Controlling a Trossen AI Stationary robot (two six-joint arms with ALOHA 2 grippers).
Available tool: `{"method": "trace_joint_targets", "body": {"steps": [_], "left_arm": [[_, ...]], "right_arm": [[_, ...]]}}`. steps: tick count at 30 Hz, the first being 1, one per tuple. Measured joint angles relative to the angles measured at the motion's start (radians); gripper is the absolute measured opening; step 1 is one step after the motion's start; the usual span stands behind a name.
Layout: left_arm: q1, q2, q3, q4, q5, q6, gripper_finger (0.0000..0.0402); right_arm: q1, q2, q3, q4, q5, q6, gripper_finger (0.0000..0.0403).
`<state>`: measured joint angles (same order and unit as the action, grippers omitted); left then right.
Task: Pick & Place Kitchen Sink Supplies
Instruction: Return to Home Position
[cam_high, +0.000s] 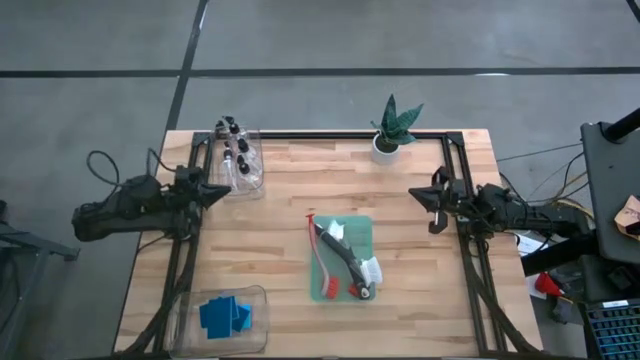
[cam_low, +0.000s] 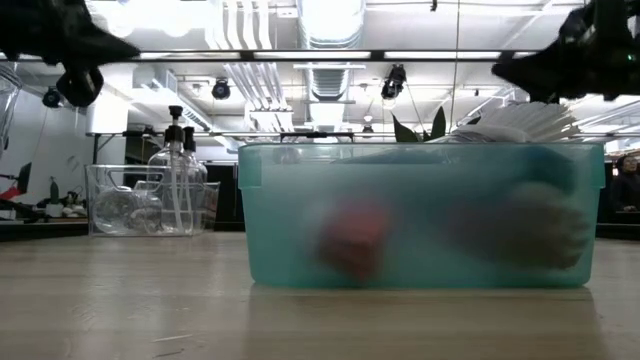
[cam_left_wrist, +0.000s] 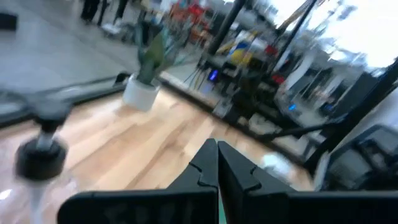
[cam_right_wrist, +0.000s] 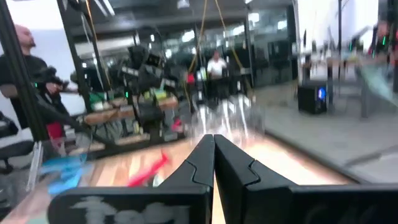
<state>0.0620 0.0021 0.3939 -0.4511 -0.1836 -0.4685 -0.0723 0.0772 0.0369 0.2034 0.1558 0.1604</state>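
**Homing both arms: don't get sloppy at the end**

The left gripper (cam_high: 220, 190) is empty, and its wrist view shows the fingers (cam_left_wrist: 202, 167) pressed tip to tip. Same for the right gripper (cam_high: 418, 193): fingers (cam_right_wrist: 199, 165) together, nothing in them. Each one sits over its own edge of the table (cam_high: 290, 240), pointing inward at the other.

Only the left side looks tight to me. The clear bin (cam_high: 258, 182) with the bottles (cam_high: 238, 155) is just beside that fingertip, and I can't tell if they touch. I'd lift up and back along the arm's own line rather than swing sideways, so nothing clips the rim.

The right gripper has more room. The potted plant (cam_high: 392, 135) is ahead of it and off to the far side, well apart.

Between the two grippers, toward the front, the brushes (cam_high: 345, 265) lie in the teal bin (cam_high: 360, 232). The blue sponges (cam_high: 225, 316) sit in a second clear bin (cam_high: 190, 320) out front of the left gripper, well apart.

Everything looks binned, so I'd go slow, keep the jaws closed and drag nothing.
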Motion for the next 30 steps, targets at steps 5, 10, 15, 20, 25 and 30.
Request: {"method": "trace_joint_targets", "body": {"steps": [5,10,15,20,25,30], "left_arm": [[0.0,0.0,-0.027,-0.006,-0.016,0.004,0.0],[0.0,0.0,-0.057,-0.009,-0.017,0.013,0.0],[0.0,0.0,-0.074,0.007,-0.017,0.028,0.0],[0.0,0.0,-0.146,0.119,-0.017,0.059,0.0],[0.0,-0.001,-0.262,0.241,-0.027,0.054,0.0],[0.0,0.0,-0.311,0.255,-0.113,-0.106,0.0]], "right_arm": [[0.0,-0.077,-0.008,-0.202,0.001,0.105,0.0009],[-0.001,-0.057,-0.007,-0.227,0.016,0.105,0.0009],[0.0,-0.037,-0.007,-0.226,0.025,-0.082,0.0009],[0.0,-0.023,-0.007,-0.226,0.026,-0.179,0.0009],[0.0,-0.022,-0.007,-0.226,0.026,-0.182,0.0009],[0.0,-0.022,-0.006,-0.226,0.026,-0.182,0.0009]]}}
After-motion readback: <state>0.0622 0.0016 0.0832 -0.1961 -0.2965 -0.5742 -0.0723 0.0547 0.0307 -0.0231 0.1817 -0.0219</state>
